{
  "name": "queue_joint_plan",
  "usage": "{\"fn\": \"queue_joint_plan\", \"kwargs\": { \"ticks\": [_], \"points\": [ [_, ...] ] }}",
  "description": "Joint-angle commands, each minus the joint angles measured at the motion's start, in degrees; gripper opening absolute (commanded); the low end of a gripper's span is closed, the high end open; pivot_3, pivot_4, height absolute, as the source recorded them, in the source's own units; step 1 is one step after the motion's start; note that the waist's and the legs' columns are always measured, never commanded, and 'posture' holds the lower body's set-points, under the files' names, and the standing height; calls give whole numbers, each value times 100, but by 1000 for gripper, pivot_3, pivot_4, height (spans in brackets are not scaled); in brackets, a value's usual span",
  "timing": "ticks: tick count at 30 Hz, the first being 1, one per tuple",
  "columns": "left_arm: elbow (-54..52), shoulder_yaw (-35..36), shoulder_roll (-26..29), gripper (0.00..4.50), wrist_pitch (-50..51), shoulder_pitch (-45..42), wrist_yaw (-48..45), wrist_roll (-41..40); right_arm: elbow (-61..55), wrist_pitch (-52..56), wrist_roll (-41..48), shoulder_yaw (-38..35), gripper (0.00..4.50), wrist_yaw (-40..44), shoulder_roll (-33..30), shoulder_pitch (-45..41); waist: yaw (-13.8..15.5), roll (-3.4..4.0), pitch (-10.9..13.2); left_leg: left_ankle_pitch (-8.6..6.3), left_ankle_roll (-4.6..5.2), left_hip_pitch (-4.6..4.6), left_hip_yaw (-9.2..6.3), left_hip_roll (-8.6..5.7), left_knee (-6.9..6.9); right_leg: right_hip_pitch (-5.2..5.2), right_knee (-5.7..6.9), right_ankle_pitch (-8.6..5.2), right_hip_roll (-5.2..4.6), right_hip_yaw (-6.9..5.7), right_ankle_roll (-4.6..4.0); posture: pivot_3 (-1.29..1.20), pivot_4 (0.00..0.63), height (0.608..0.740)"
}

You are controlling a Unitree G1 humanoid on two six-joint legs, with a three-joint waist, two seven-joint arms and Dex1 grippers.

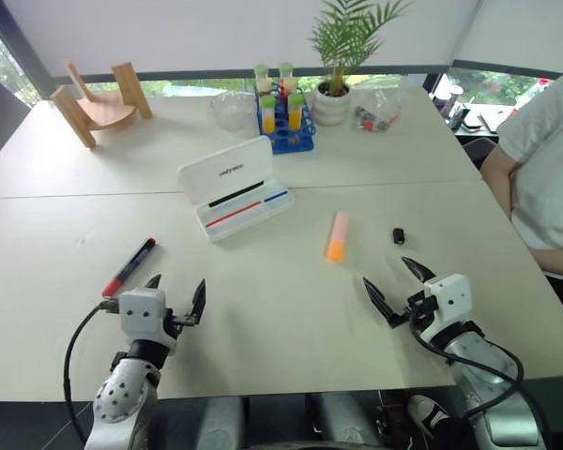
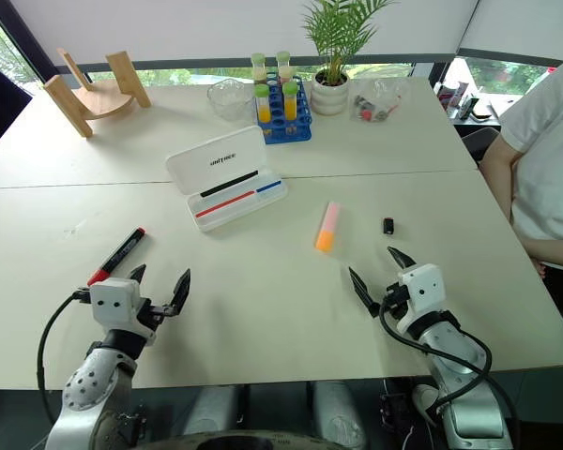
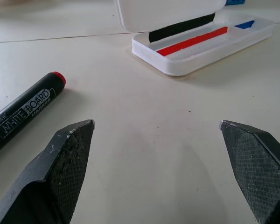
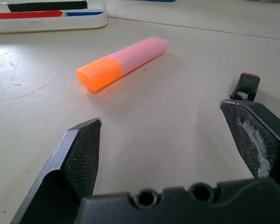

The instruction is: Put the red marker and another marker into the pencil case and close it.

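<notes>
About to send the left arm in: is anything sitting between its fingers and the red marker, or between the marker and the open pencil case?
Nothing visible. The red marker lies on bare table just beyond the open left gripper, and the stretch from it to the open pencil case is bare too.

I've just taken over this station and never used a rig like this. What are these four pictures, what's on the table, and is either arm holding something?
The two wide pictures come from the robot's head, looking down over its arms. The two close ones come from cameras on each wrist, looking along that arm's black fingers. The left gripper and right gripper are both open and hold nothing. On the white table lie the red marker by the left gripper, the pink-orange highlighter ahead of the right one, and the white pencil case, lid open. A small dark cap lies beside the highlighter. Farther back stand a tube rack and a potted plant.
</notes>
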Motion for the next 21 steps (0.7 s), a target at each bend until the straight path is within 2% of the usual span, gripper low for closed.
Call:
{"fn": "queue_joint_plan", "kwargs": {
  "ticks": [1, 21],
  "points": [
    [-281, 18, -31, 4441, -7, 49, 30, -77, -126, -39, 64, -74, 4500, 5, -24, -12, -1, 0, 0, 0, 0, 0, 0, 0, 0, 0, 0, 0, 0, 0, 0, 0, 150, 740],
    [-313, -8, 6, 4441, 96, -38, -5, -117, -94, -68, 48, -77, 4500, -11, -10, -10, -1, 0, 0, 0, 0, 0, 0, 0, 0, 0, 0, 0, 0, 0, 0, 0, 150, 740]
  ]
}}
